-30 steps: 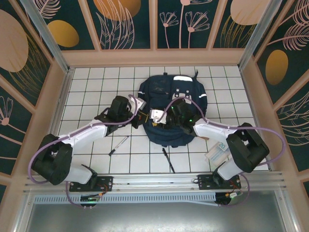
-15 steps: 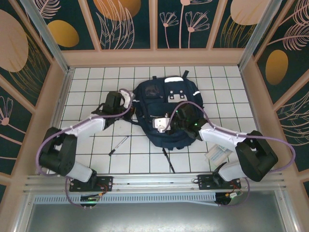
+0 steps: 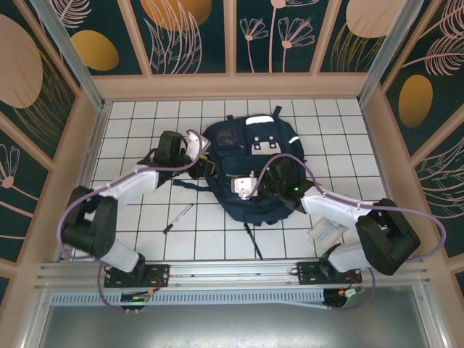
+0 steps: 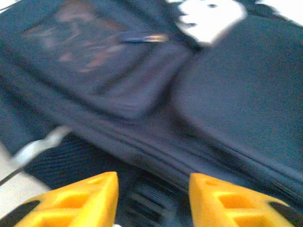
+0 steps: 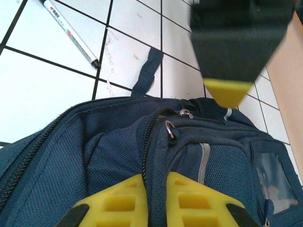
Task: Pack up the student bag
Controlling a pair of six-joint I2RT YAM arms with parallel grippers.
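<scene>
The student bag (image 3: pixel 254 170), a navy-blue backpack with reflective stripes, lies flat in the middle of the tiled table. My left gripper (image 3: pixel 199 155) is at the bag's left side. In the left wrist view its yellow fingers (image 4: pixel 90 201) stand apart, open, and the bag (image 4: pixel 227 94) is just ahead of them with nothing between them. My right gripper (image 3: pixel 251 187) rests on top of the bag near its front. In the right wrist view this gripper (image 5: pixel 157 198) is shut on a fold of the bag (image 5: pixel 94 151) beside a zipper with a ring pull (image 5: pixel 170 130).
A white marker (image 3: pixel 177 217) lies on the tiles near the bag's left, also visible from the right wrist as the marker (image 5: pixel 68 33). A black pen (image 3: pixel 252 241) lies near the front edge. A pale flat packet (image 3: pixel 325 230) sits by the right arm. Wooden walls enclose the table.
The left gripper has opened and let go at the bag's left side. The bag has shifted a little to the left. The right gripper has closed on the bag's fabric.
</scene>
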